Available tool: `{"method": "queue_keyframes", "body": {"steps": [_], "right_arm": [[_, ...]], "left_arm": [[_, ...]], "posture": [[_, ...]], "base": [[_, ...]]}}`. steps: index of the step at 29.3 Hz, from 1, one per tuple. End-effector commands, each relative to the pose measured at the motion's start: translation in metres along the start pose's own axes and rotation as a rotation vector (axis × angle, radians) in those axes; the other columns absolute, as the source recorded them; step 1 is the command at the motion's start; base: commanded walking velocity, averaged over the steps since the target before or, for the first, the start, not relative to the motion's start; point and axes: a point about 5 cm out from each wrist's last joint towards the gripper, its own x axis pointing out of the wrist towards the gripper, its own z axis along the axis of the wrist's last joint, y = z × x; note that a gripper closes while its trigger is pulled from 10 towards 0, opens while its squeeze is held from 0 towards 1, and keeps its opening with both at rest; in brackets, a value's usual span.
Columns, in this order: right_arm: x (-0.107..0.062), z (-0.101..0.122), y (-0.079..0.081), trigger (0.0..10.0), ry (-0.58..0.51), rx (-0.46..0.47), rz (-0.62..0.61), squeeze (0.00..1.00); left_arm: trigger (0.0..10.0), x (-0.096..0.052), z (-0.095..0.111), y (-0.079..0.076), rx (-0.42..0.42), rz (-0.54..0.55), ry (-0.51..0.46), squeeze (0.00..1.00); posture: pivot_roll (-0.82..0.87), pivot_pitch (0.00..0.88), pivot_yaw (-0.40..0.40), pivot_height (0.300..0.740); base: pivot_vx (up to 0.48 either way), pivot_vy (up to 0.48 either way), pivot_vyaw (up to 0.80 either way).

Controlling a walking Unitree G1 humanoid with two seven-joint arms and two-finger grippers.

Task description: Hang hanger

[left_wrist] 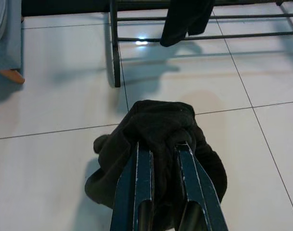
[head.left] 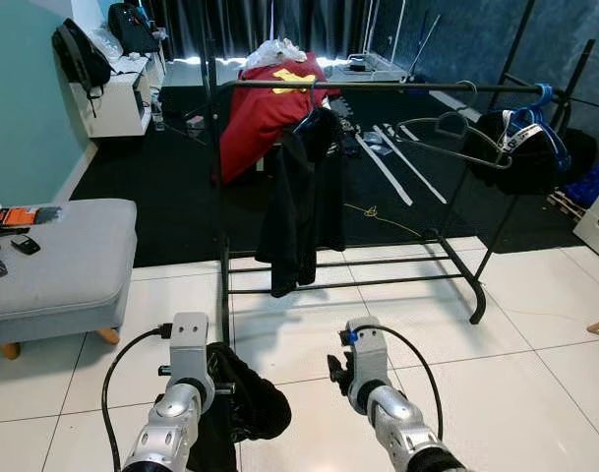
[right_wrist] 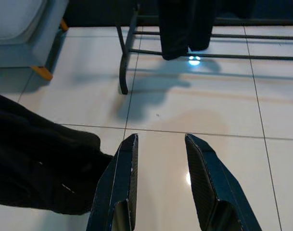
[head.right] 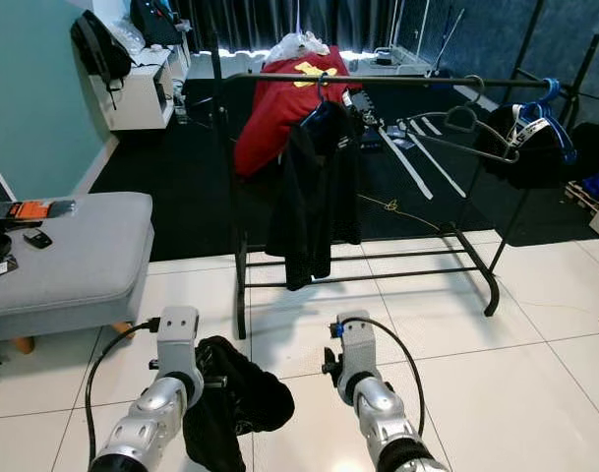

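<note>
Below the clothes rack (head.left: 378, 88) at twelve o'clock, left claw (left_wrist: 161, 149) is pinching a black garment (left_wrist: 156, 130) for hanging; right claw (right_wrist: 160, 144) is hovering spread.

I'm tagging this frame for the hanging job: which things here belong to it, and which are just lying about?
Part of the job:
- left gripper, shut on the black garment
- right gripper, open, holding nothing
- clothes rack
- empty hangers on its rail

Just lying about:
- grey ottoman
- red garment
- backpack
</note>
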Motion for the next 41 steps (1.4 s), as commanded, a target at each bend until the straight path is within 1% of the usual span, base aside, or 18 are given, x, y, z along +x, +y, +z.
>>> {"method": "queue_keyframes", "body": {"steps": [1,3,4,9,10,14,16,18,24,41], "right_arm": [[-0.0009,-0.0059,0.0020,10.0,0.026,0.010,0.001,0.00],[-0.0009,-0.0059,0.0020,10.0,0.026,0.010,0.001,0.00],[-0.0017,-0.0069,0.0011,10.0,0.026,0.010,0.000,0.00],[-0.0039,-0.0089,-0.0054,10.0,0.029,0.007,-0.004,0.00],[-0.0043,-0.0095,-0.0063,10.0,0.030,0.007,-0.004,0.00],[-0.0042,-0.0097,-0.0052,10.0,0.032,0.005,0.004,0.00],[-0.0040,-0.0099,-0.0039,10.0,0.033,0.003,0.010,0.00],[-0.0032,-0.0097,-0.0009,10.0,0.035,0.001,0.019,0.00],[-0.0017,-0.0077,0.0026,10.0,0.031,0.002,0.028,0.00],[-0.0043,-0.0115,-0.0031,10.0,0.037,0.006,0.012,0.00]], "left_arm": [[10.0,0.0034,0.0101,0.0012,0.004,-0.002,-0.038,0.00],[10.0,0.0034,0.0101,0.0012,0.004,-0.002,-0.038,0.00],[10.0,0.0038,0.0111,0.0009,0.008,-0.004,-0.040,0.00],[10.0,0.0030,0.0127,-0.0003,0.009,0.006,-0.053,0.00],[10.0,0.0015,0.0122,-0.0013,0.006,0.009,-0.060,0.00],[10.0,-0.0007,0.0116,-0.0019,-0.004,0.014,-0.067,0.00],[10.0,-0.0016,0.0113,-0.0023,-0.009,0.015,-0.069,0.00],[10.0,-0.0029,0.0107,-0.0034,-0.006,0.011,-0.072,0.00],[10.0,-0.0033,0.0098,-0.0060,-0.004,0.001,-0.070,0.00],[10.0,-0.0035,0.0093,-0.0062,-0.001,-0.003,-0.064,0.00]], "posture": [[0.03,0.063,-0.029,0.740],[0.03,0.063,-0.029,0.740],[0.03,0.077,-0.030,0.740],[0.04,0.074,-0.035,0.740],[0.04,0.063,-0.041,0.740],[0.05,0.055,-0.044,0.740],[0.05,0.057,-0.047,0.740],[0.05,0.035,-0.052,0.740],[0.05,0.028,-0.049,0.740],[0.04,0.018,-0.045,0.740]], "base": [[0.000,0.000,0.00],[0.000,0.000,0.00],[0.000,0.000,0.00],[0.000,0.000,0.00],[0.000,0.000,0.00],[0.000,-0.129,0.00],[0.000,-0.398,0.00],[0.000,-0.431,0.00],[0.000,-0.444,0.00],[0.000,-0.448,0.00]]}}
